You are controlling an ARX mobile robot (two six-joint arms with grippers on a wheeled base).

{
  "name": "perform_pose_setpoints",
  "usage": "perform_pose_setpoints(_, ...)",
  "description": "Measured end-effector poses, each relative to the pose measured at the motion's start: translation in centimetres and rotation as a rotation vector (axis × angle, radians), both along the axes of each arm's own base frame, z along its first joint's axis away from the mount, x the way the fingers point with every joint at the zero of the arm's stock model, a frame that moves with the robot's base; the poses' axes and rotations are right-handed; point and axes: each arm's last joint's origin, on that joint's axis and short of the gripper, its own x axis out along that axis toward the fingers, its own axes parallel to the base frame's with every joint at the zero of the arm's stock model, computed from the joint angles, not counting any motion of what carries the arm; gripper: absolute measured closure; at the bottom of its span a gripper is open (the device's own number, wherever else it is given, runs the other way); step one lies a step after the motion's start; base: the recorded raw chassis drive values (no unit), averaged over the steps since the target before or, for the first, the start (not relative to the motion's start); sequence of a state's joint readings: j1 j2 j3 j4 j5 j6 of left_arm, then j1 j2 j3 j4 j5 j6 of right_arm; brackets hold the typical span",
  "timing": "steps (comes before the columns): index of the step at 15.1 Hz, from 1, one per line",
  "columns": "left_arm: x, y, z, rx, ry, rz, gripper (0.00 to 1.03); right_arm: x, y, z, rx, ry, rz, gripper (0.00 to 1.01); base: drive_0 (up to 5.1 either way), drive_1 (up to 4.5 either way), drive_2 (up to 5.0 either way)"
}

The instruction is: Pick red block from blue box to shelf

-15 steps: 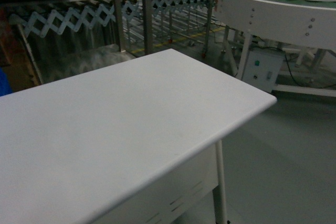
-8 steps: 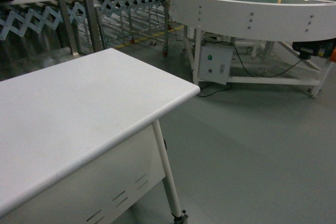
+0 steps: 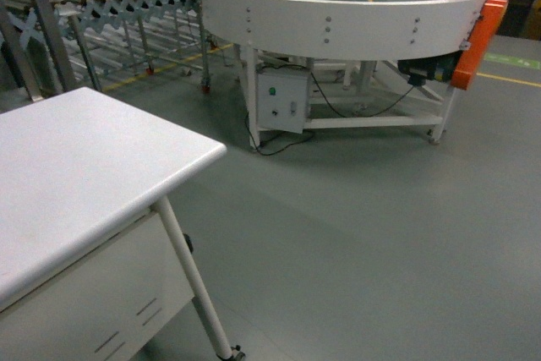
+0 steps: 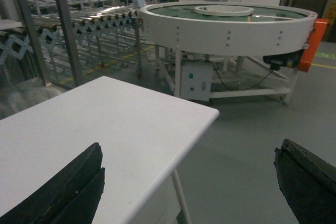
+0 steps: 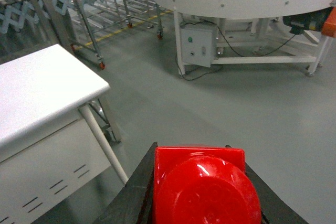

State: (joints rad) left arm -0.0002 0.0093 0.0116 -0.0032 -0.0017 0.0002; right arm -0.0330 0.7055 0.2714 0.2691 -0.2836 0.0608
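A round white conveyor [image 3: 347, 14] is seen across the grey floor [image 3: 380, 234], with a white table [image 3: 76, 166] at the left. The left gripper [image 4: 189, 182] is spread wide. The red block [image 5: 202, 187] is clamped between the right gripper's fingers [image 5: 131, 198].

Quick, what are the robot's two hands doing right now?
Left gripper: open, holding nothing.
Right gripper: shut on the red block.
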Motion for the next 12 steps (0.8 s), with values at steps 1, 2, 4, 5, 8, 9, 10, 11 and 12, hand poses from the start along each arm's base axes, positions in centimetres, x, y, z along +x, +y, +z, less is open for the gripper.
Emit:
perform_pose_setpoints(1,0.0,0.0,0.0,0.0,0.0,0.0,0.05,0.0,0.0,0.01,0.0,-0.001,0.0,0.75,2.6,-1.81,-5.3)
perform_pose_setpoints(2,0.0,0.0,-0.02,0.0,0.002,0.0,0.05,0.0,0.0,0.01,0.0,-0.001,0.0,0.75,2.6,-1.81,-5.3)
perform_pose_setpoints(4,0.0,-0.01,-0.01,0.0,0.001,-0.002,0.05,0.0,0.0,-0.01,0.0,0.0,0.0,0.75,2.6,-1.81,-5.3)
perform_pose_setpoints(5,0.0,0.0,-0.03,0.0,0.003,0.0,0.05,0.0,-0.01,0.02,0.0,-0.002,-0.001,0.75,2.6,-1.81,-5.3)
perform_pose_setpoints(8,0.0,0.0,-0.01,0.0,0.002,0.0,0.05,0.0,-0.01,0.02,0.0,-0.002,0.0,0.75,2.6,-1.81,-5.3)
perform_pose_setpoints(9,0.0,0.0,-0.01,0.0,0.001,0.0,0.05,0.0,0.0,0.01,0.0,-0.001,0.0,0.75,2.6,-1.81,-5.3)
perform_pose_setpoints(10,0.0,0.0,0.0,0.0,0.0,-0.001,0.05,0.01,-0.03,-0.02,0.0,0.002,-0.004,0.75,2.6,-1.81,-5.3)
perform_pose_setpoints(11,0.0,0.0,0.0,0.0,0.0,-0.001,0.05,0.0,-0.02,0.02,0.0,-0.002,-0.003,0.75,2.6,-1.81,-5.3)
perform_pose_setpoints(12,0.0,0.0,-0.01,0.0,0.001,0.0,0.05,0.01,-0.01,-0.01,0.0,0.0,-0.002,0.75,2.6,-1.81,-5.3)
